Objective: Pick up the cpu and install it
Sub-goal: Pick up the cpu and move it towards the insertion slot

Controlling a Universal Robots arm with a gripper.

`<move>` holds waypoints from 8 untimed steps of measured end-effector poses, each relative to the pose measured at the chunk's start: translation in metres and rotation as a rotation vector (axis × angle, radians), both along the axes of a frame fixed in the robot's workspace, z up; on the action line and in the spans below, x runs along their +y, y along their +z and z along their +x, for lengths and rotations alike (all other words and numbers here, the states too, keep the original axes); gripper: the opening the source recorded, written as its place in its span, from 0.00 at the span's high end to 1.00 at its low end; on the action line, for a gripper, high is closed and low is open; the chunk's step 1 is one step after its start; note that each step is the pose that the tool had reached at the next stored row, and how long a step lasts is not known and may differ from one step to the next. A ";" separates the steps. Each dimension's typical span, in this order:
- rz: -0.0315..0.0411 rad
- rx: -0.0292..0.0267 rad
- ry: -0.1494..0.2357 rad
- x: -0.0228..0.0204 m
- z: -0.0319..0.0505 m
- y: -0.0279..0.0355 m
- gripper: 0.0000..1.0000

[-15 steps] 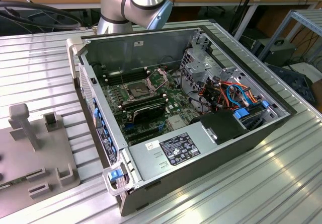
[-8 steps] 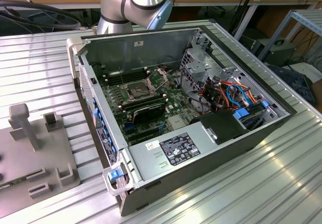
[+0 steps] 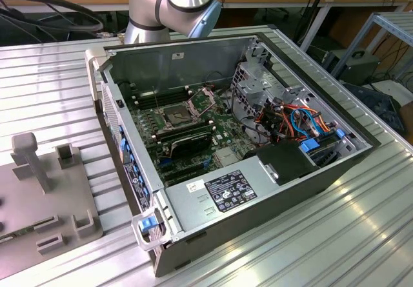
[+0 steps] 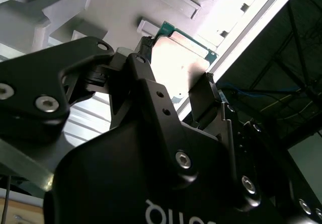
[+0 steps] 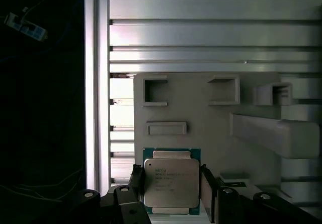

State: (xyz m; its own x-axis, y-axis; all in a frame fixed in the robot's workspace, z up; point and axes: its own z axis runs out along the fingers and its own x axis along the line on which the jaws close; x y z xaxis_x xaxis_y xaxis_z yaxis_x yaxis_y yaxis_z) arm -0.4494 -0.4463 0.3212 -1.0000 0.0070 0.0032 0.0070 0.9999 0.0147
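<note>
The cpu (image 5: 171, 181), a small square chip with a dull silver top on a green base, sits between my gripper's (image 5: 171, 177) two black fingers (image 5: 207, 183), over a grey fixture plate (image 5: 201, 113). Both fingers press against opposite edges of the chip. In the second wrist view the cpu (image 4: 181, 58) shows bright between the same fingers (image 4: 207, 83) of the gripper (image 4: 177, 60). The chip hangs well above the plate. In the exterior view the open computer case (image 3: 187, 61) holds the motherboard socket (image 3: 177, 114), its metal frame hinged up.
The grey fixture plate (image 3: 39, 197) lies at the exterior view's left on a ribbed aluminium table (image 3: 361, 222), with raised holders and a tall post (image 3: 29, 158). The case holds black memory modules (image 3: 187, 142), cable bundles (image 3: 290, 119) and a power supply (image 3: 226, 193). The arm (image 3: 174, 3) rises behind the case.
</note>
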 end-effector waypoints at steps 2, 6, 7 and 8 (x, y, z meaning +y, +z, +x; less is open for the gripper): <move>-0.0001 0.0001 0.000 0.0000 0.0000 0.0022 0.45; -0.0001 0.0000 0.000 0.0000 0.0000 0.0055 0.45; 0.0000 0.0000 0.000 0.0000 0.0000 0.0067 0.45; 0.0000 -0.0001 0.000 0.0000 0.0000 0.0073 0.45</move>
State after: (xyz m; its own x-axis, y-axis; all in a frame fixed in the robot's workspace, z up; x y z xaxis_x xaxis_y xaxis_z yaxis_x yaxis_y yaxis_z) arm -0.4494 -0.4463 0.3286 -1.0000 0.0070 0.0031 0.0071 0.9999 0.0147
